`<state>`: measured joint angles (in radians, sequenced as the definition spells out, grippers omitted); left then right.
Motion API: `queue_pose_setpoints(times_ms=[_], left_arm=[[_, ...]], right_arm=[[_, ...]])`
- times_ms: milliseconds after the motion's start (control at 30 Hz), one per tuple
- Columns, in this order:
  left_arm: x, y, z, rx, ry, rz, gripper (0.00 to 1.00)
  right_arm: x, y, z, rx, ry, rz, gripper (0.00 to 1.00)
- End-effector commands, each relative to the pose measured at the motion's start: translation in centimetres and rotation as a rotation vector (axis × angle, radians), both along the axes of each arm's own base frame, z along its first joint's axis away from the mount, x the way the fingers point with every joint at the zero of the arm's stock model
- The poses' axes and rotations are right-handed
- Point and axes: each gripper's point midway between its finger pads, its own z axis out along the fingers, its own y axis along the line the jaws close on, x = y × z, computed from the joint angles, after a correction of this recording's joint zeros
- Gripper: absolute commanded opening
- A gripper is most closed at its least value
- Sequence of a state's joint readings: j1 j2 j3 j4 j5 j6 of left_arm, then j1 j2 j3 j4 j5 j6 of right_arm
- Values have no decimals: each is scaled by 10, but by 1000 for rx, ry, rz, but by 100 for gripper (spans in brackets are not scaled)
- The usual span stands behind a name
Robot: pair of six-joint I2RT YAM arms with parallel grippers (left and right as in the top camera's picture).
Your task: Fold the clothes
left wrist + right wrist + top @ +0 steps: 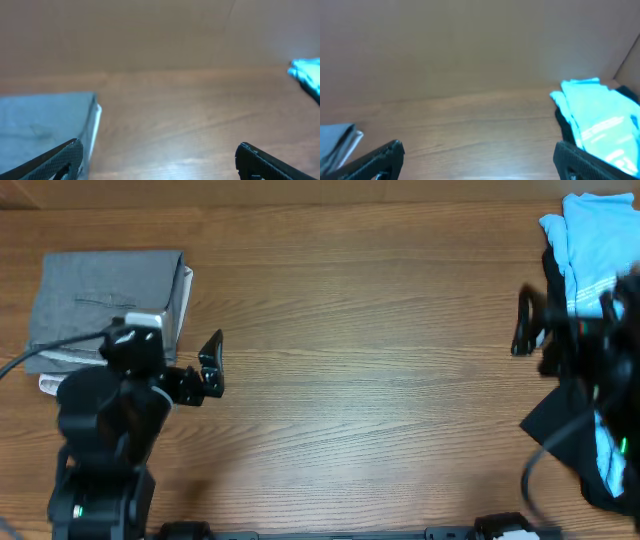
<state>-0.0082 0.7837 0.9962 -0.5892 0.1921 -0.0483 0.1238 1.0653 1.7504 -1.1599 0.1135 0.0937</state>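
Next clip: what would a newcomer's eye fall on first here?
The bright light blue T-shirt stands out, crumpled in a heap with dark fabric at the right edge of the table, partly under the right arm. Next comes the neat grey folded stack at the left, beside the left arm. The left gripper and the right gripper are both open and empty, with bare wood between the arms.

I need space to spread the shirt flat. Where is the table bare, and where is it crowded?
The table is bare across its middle, from the folded grey stack and left gripper to the right gripper. The right edge is crowded: the light blue T-shirt lies heaped with dark cloth there.
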Motion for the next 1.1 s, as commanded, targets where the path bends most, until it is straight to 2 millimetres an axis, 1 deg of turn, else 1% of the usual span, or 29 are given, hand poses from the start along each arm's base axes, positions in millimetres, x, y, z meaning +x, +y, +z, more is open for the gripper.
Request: queue_pose_setpoints(times_ms=[0,100,167,267,300,333,400,433,533,567,667,700,867,900,1067], left_arm=[[5,-7,-7,3,44,-38,100],[8,-7,-23,3,110,-38,100],[10,-7,-32,4,146,-38,100],[13,-7,-44,4,194,-37,100],[15,-7,-49,4,213,-37,100],[17,-7,-53,4,227,-37,100],[20,-7,-60,4,251,-37,100],[24,-7,-67,3,275,-37,100],[30,-7,-80,3,319,-37,100],[32,-7,-84,3,333,-37,100],[37,-7,-98,3,379,-37,100],[39,-7,-103,3,397,-37,100],[46,-7,-128,3,478,-37,100],[48,-7,-134,3,497,-37,100],[53,-7,-161,2,581,-37,100]], right_arm=[[30,-16,1,-47,104,-67,100],[50,-34,-21,-35,262,-116,100],[64,-48,-38,15,348,-131,100],[83,-66,-60,121,417,-131,100],[87,-78,-67,139,434,-157,100],[88,-97,-75,140,455,-209,100],[86,-124,-86,150,489,-300,100],[80,-151,-97,151,528,-384,91],[66,-185,-118,168,613,-490,78],[63,-196,-126,179,637,-519,77],[62,-222,-149,213,688,-573,76],[64,-231,-159,223,704,-589,74],[75,-268,-204,262,764,-637,74],[78,-276,-216,273,781,-647,72],[82,-304,-266,311,864,-681,70]])
